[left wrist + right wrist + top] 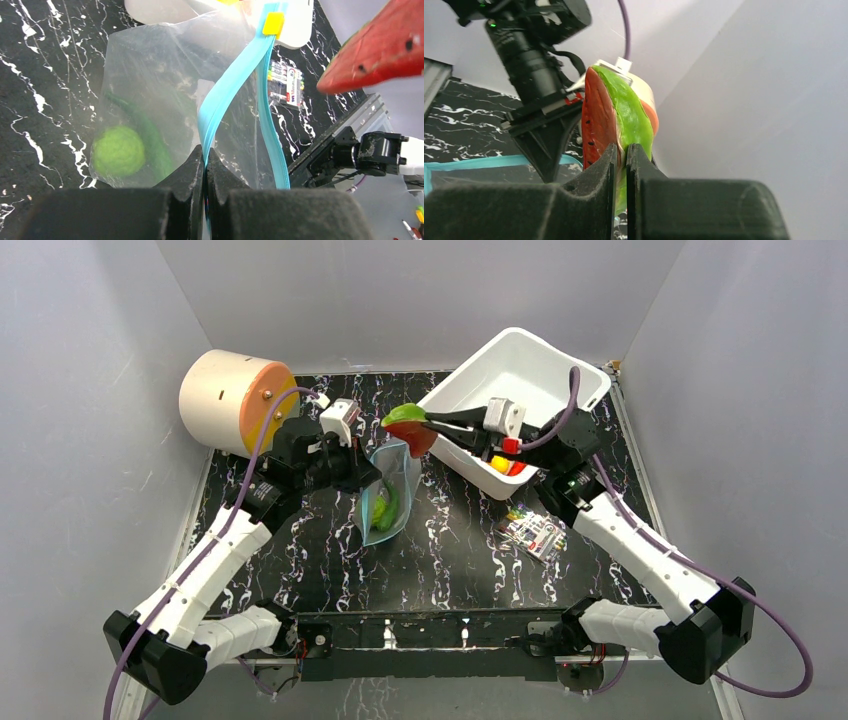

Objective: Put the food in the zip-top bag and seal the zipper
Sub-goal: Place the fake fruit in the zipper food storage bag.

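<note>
**Top view**
- left hand (372, 468): clenched on mouth edge of zip-top bag (392, 502). Bag hangs below and ahead of it over the worktop (300, 560), w/ green pcs inside.
- right hand (428, 421): grasping toy melon slice (410, 426), poised just above and beside bag mouth. Rest of food (506, 464) sits behind this hand in white bin (520, 360).
- Risk: only one lip is held, so opening is prob. narrow vs. a wide slice. Slice could catch the rim and drop to worktop.

**Left wrist view**
- left hand: fingers pinched tight on zipper (232, 87). Strip runs away from the hand to yellow slider (273, 23). Green ball (118, 151) is in bag, left of hand. Melon slice is up-right, apart from bag.
- Risk: the two lips lie close near the slider. A push from the slice could tug the film out of the grip, so bag collapses and contents spill.

**Right wrist view**
- right hand: closed on slice near rind, w/ most of slice beyond fingertips. Zipper is below-left of hand.
- Risk: slice may pivot or slip on contact. An early release misses the mouth. Left hand is close ahead, so a knock is poss.
</note>
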You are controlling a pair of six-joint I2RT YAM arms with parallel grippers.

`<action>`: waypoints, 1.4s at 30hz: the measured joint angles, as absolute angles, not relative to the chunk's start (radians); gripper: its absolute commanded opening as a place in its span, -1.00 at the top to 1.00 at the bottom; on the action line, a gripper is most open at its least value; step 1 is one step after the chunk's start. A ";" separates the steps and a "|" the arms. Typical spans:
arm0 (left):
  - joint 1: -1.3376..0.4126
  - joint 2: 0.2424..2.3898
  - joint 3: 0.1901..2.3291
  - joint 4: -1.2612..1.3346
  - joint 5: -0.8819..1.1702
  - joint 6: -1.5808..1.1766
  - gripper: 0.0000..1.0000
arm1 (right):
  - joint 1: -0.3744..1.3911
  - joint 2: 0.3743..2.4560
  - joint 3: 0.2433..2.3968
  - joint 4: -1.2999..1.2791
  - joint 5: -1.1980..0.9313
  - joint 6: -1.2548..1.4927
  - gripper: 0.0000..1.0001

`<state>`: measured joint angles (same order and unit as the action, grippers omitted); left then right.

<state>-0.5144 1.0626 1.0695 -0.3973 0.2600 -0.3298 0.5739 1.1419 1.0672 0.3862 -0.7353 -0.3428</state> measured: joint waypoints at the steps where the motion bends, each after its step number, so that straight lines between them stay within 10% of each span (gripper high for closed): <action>1: -0.514 1.063 1.069 -0.397 0.271 -0.333 1.00 | 0.580 1.141 1.058 0.408 -0.759 -0.342 1.00; 21: -0.514 1.039 1.066 -0.373 0.373 -0.341 1.00 | 0.661 1.251 1.031 0.517 -1.008 -0.414 1.00; 42: -0.514 0.999 1.064 -0.376 0.422 -0.277 1.00 | 0.661 1.317 1.195 -0.189 -0.956 -1.013 0.88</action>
<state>-0.5140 0.9989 1.0637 -0.3759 0.4221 -0.2771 0.6613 1.3174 1.1946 -0.1894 -0.9562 -1.0130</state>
